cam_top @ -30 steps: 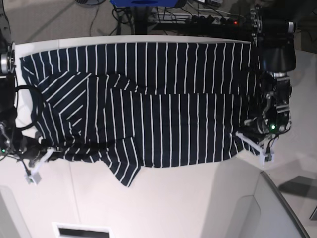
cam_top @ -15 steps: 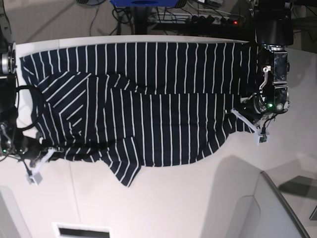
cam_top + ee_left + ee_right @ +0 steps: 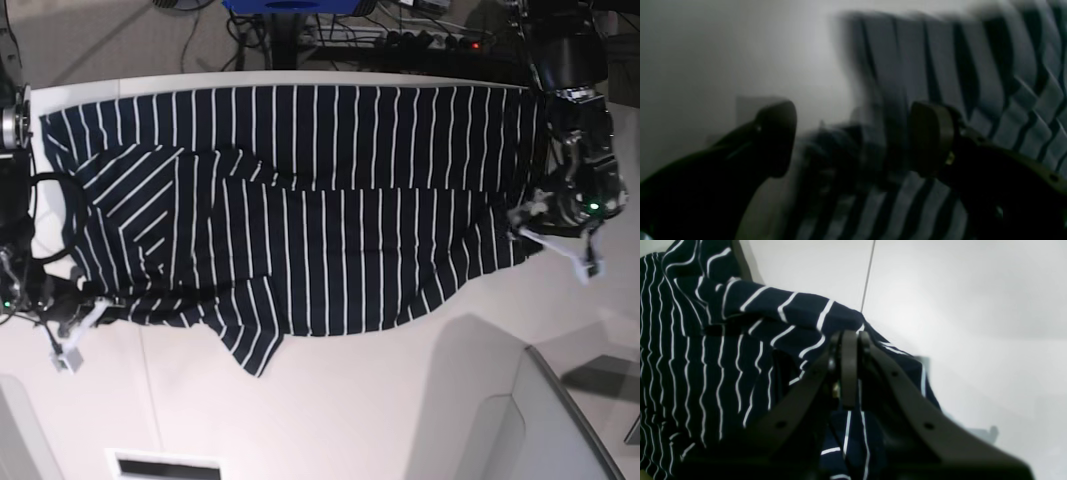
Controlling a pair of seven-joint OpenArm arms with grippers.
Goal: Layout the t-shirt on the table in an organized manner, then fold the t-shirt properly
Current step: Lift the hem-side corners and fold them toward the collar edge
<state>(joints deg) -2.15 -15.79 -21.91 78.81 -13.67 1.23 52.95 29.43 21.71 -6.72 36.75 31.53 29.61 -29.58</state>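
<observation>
Lying spread across the upper half of the base frame, the dark navy cloth t-shirt with thin white stripes covers much of the smooth off-white bench, one rumpled flap pointing down at lower centre. Right claw, at the base frame's lower left: fingers together, pinched on a bunched fold of the shirt's edge; the bench's thin dark seam line runs behind it. Left claw, at the base frame's right edge: fingers apart, blurred, striped cloth lying between and beyond them; nothing gripped that I can make out.
</observation>
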